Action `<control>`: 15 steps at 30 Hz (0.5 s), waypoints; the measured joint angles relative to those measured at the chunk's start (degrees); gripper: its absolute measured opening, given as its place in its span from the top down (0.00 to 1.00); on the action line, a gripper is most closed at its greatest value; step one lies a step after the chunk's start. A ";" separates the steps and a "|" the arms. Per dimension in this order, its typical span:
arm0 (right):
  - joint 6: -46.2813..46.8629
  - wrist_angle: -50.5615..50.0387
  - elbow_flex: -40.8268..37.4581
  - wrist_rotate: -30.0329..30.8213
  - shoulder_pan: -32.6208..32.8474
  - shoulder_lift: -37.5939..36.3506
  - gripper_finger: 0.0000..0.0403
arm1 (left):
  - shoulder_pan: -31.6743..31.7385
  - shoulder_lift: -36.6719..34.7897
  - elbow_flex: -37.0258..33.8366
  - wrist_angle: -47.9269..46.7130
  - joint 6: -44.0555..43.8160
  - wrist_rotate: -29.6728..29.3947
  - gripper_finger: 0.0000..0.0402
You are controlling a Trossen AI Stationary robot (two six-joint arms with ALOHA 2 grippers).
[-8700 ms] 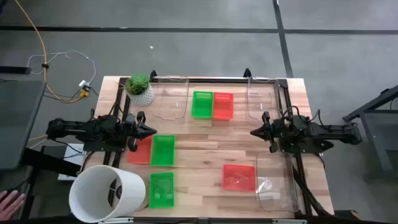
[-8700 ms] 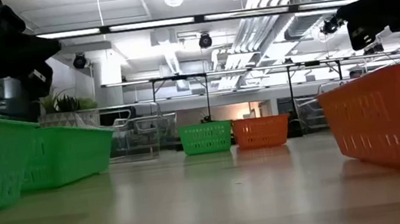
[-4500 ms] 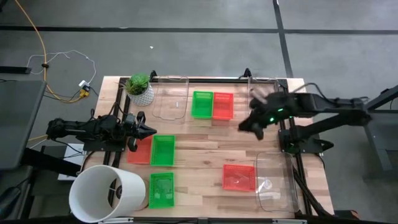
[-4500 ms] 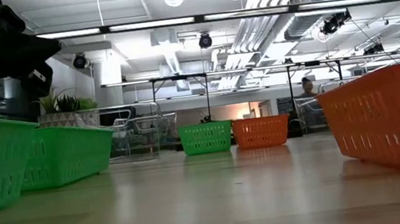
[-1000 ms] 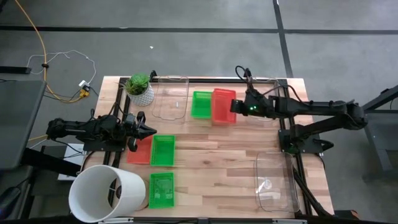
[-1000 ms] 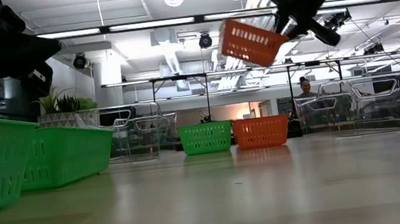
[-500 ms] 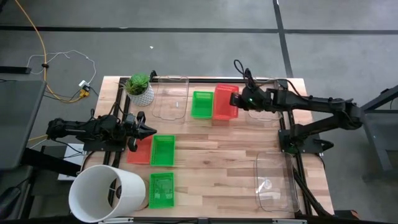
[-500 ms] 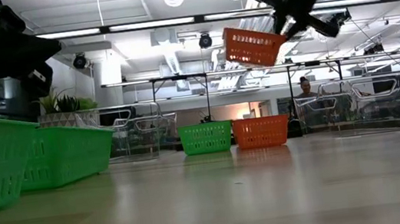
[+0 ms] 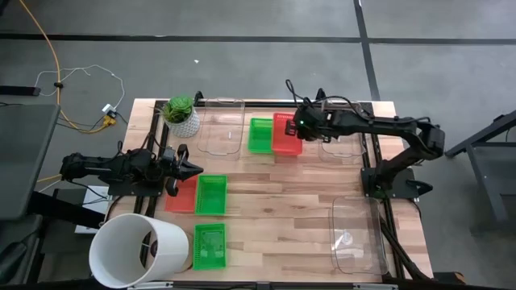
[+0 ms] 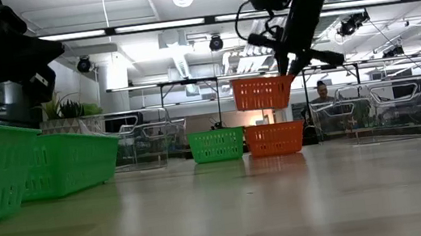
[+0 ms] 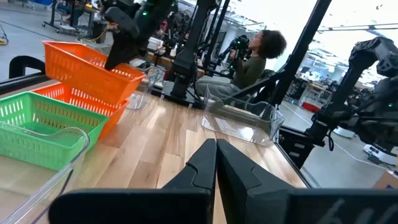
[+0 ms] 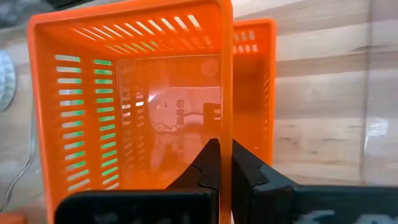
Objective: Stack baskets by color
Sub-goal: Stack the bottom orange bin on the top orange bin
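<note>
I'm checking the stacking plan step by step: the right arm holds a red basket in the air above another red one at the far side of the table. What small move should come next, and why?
Probably lower it straight down. The right gripper is shut on the held red basket, which hangs level just above the resting red basket, with a clear gap between them.

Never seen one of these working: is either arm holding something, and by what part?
The right gripper pinches a red basket by its rim wall; the left gripper holds nothing.

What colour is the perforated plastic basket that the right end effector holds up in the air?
Red-orange; the held perforated plastic basket shows best in the low view.
</note>
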 joint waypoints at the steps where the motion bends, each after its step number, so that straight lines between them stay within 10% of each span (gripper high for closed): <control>1: -0.06 -0.02 0.00 0.01 -0.45 0.18 1.00 | -0.01 0.02 0.00 0.00 0.00 0.00 1.00; 15: -4.15 -0.38 0.07 -1.95 -2.56 4.09 1.00 | -0.01 0.02 0.00 0.00 0.00 -0.25 1.00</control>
